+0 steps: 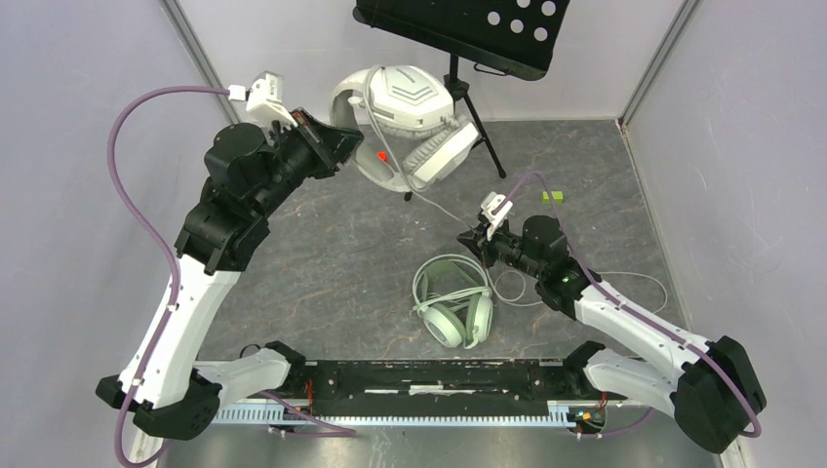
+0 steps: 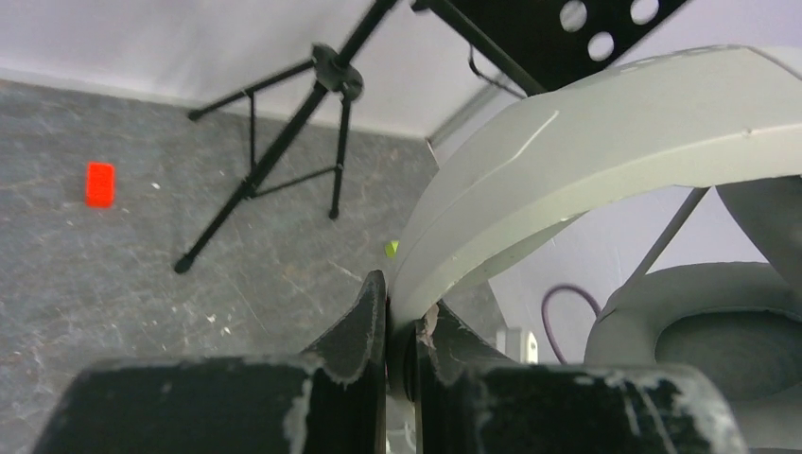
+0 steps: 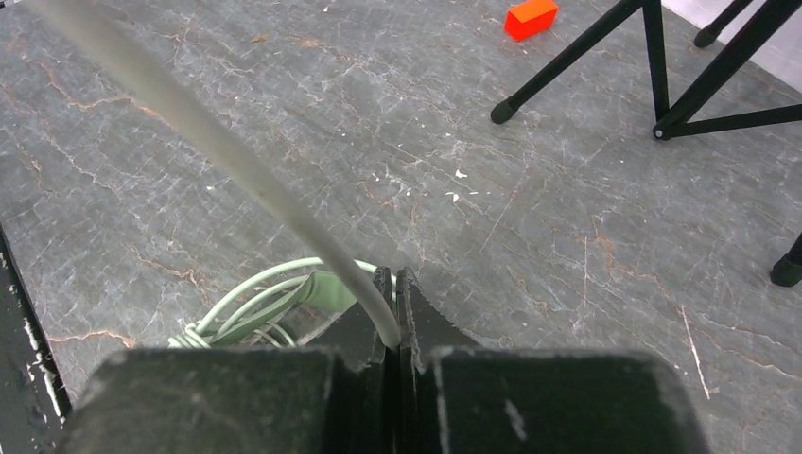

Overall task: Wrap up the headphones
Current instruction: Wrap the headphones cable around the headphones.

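Top external shows where I'm at: the left gripper [image 1: 339, 148] is clamped shut on the headband of the white-grey headset [image 1: 410, 107], holding it up near the far edge of the table [image 1: 322, 253], just in front of the music stand [image 1: 458, 29]. The right gripper [image 1: 472, 237] is pinched tight on what looks like that set's thin cable [image 1: 437, 205], around mid-table. The mint-green headset [image 1: 453, 310] lies flat by the near edge, just beside the right wrist. My take on winding this well: hold the cable lightly taut, lead it round the headband in neat turns, don't yank it, and steer clear of the stand's legs and the mint set.
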Available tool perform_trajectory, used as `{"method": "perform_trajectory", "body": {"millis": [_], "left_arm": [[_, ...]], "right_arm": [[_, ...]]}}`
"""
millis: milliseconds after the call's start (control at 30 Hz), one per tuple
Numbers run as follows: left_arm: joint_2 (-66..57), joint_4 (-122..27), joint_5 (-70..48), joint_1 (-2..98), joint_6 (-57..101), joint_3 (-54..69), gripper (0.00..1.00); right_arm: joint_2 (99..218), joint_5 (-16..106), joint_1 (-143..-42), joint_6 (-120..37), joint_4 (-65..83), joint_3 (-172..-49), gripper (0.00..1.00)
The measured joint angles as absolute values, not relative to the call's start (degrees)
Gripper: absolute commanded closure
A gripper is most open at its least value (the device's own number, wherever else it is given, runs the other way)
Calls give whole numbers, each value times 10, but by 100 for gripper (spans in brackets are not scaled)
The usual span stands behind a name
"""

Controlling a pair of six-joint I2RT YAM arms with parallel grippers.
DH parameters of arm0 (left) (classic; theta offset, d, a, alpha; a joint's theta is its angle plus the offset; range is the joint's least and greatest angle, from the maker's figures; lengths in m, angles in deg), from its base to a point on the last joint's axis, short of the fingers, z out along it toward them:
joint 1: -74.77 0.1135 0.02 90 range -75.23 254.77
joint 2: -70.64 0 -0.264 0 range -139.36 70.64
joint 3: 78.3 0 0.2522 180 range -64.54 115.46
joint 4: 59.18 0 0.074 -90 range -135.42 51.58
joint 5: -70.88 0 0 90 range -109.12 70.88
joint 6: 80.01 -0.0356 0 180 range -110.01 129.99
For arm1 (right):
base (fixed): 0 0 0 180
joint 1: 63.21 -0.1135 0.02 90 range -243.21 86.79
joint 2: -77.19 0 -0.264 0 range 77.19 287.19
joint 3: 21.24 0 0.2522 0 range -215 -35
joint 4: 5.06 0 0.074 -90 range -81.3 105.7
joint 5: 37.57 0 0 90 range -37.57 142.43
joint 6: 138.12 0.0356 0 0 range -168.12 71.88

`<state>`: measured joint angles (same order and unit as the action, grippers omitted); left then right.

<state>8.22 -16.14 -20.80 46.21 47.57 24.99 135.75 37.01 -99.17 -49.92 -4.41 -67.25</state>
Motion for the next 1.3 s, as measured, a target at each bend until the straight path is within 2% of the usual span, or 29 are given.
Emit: {"method": "perform_trajectory", "body": {"millis": [333, 800, 933, 1100, 1300], "left_arm": [[82, -88, -79, 464, 439, 250, 98], [83, 23, -23, 466, 300, 238, 98], [83, 31, -9, 466, 265, 223, 98], [79, 34, 34, 467, 200, 201, 98], [61, 32, 50, 463, 152, 200, 98]], "right_arm": [[1362, 371, -969, -499, -40, -680, 100], [1340, 424, -938, -506, -35, -694, 100], [1340, 426, -935, -507, -37, -703, 92], [1339, 424, -935, -512, -53, -705, 92], [1314, 426, -935, -535, -139, -677, 88]]}}
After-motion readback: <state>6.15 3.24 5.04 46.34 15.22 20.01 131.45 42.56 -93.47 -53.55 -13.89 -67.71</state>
